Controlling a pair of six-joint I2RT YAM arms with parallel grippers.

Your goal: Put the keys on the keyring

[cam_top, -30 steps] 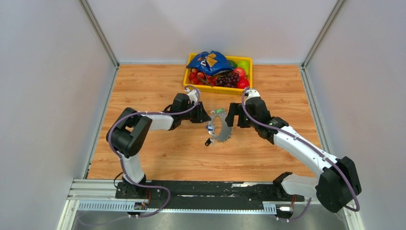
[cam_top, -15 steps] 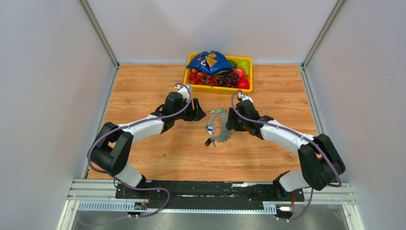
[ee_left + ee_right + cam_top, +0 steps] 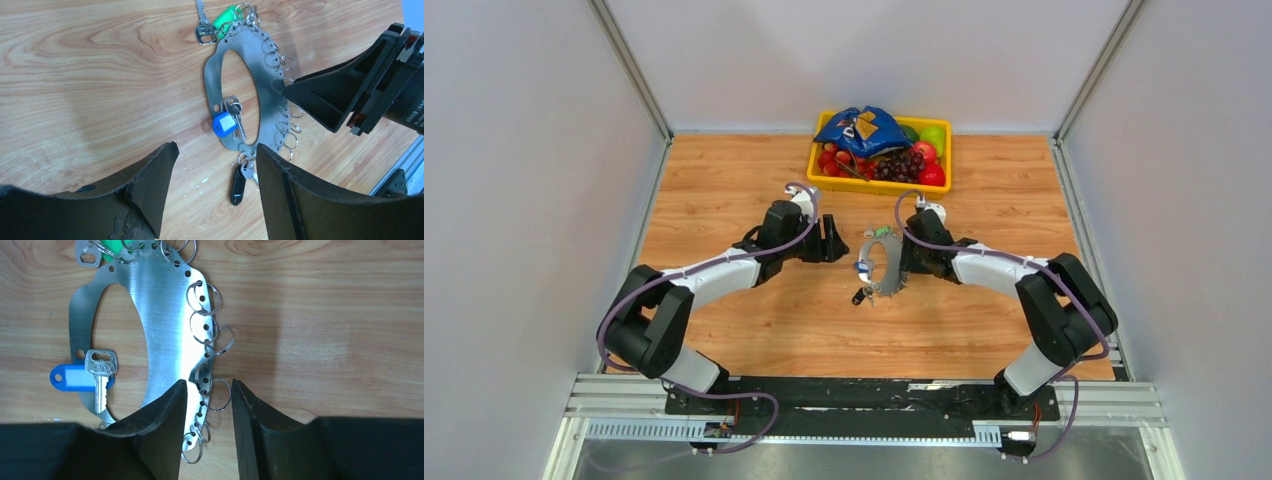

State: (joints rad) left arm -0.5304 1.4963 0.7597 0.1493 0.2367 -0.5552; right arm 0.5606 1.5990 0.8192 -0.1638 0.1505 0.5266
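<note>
**A:** What do you see at the left side?

**B:** The left end effector (image 3: 216, 150) hangs low over the wooden surface (image 3: 724, 200). Its jaws stand wide apart and nothing is between them, so it holds nothing.

**A:** And where is the keyring?

**B:** The keyring (image 3: 266, 70) lies flat in the middle of the surface, between the two end effectors. It is a grey metal oval with a large opening and small split rings (image 3: 202, 297) along its right rim. The keys (image 3: 225, 122) are all at it. The one with the blue tag lies on the left band and reaches into the opening. A green tag and a plain silver key are at the far end, and a dark tag is at the near end.

**A:** And at the right?

**B:** The right end effector (image 3: 208, 387) is at the ringed rim. Its jaws are narrowed, one finger over the plate and the other outside it, with the rim in the gap — whether they already pinch it, I cannot tell.
</note>
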